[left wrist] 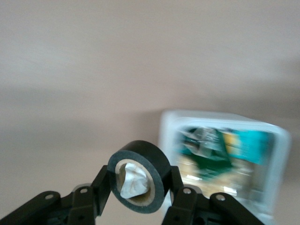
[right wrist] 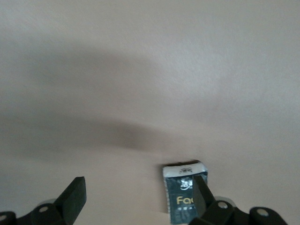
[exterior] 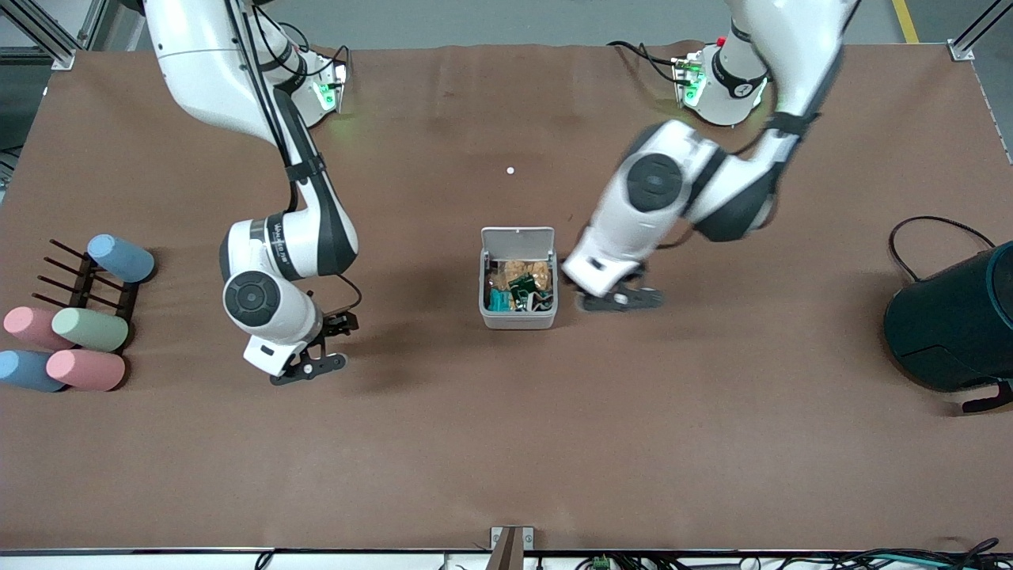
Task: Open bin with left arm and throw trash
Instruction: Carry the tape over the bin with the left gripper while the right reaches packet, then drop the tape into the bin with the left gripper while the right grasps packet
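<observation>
Bin (exterior: 518,317) sits mid-bench, lid (exterior: 517,238) already up and tilted toward the robots' bases, its mouth facing upward. Just beside it, the left gripper (left wrist: 139,194) has its fingers closed on the black ring (left wrist: 139,176), hole facing up; released early, it could land outside. The right gripper (right wrist: 136,194) moves with fingers wide above the black packet (right wrist: 180,197).

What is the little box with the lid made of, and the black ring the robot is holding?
The bin looks like smooth, pale grey plastic: rounded corners, thin walls, a flat lid standing open. The black ring, gripped by the left gripper, looks like a roll of glossy black tape on a pale inner core, probably cardboard, with crumpled white paper stuffed inside. The right gripper is open over a black packet.
</observation>
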